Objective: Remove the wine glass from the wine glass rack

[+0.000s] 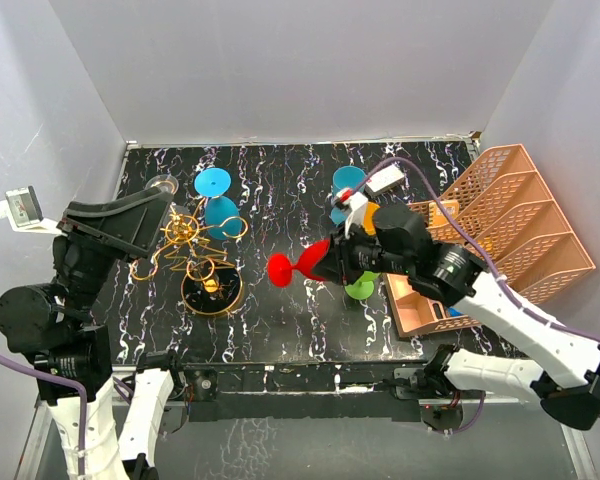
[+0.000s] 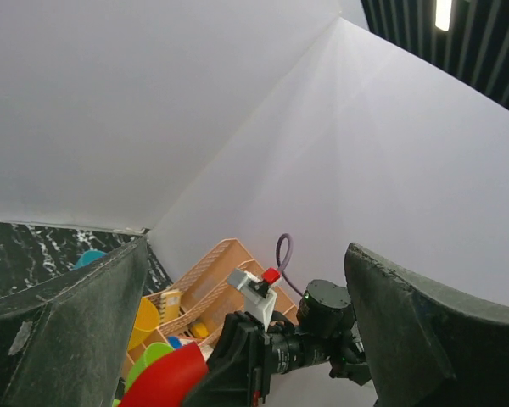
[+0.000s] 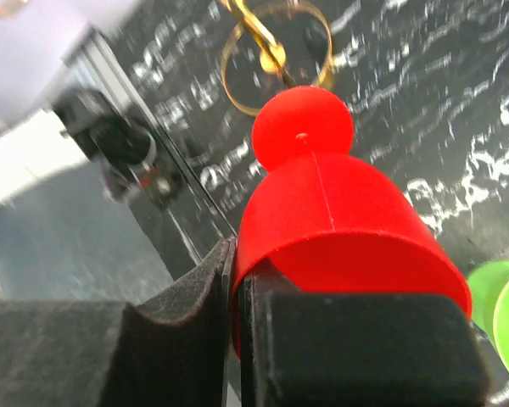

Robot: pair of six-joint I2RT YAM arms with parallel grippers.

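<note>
Right hand (image 3: 236, 288) on red wine glass (image 3: 331, 212) beside peach organiser (image 1: 520, 220)

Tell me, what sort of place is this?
Probably a robot test booth: bare white walls box in a black marbled table, two robot arms at its edge, a gold wire rack as prop.

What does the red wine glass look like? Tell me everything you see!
The red wine glass looks like smooth plastic, all one bright colour, with a faint seam down its bowl. It has a rounded bowl, a short stem and a flat round foot. It is tipped on its side, with its foot pointing toward the gold wine glass rack but apart from it. The right gripper is shut on the bowl's rim, and nothing else touches it.
</note>
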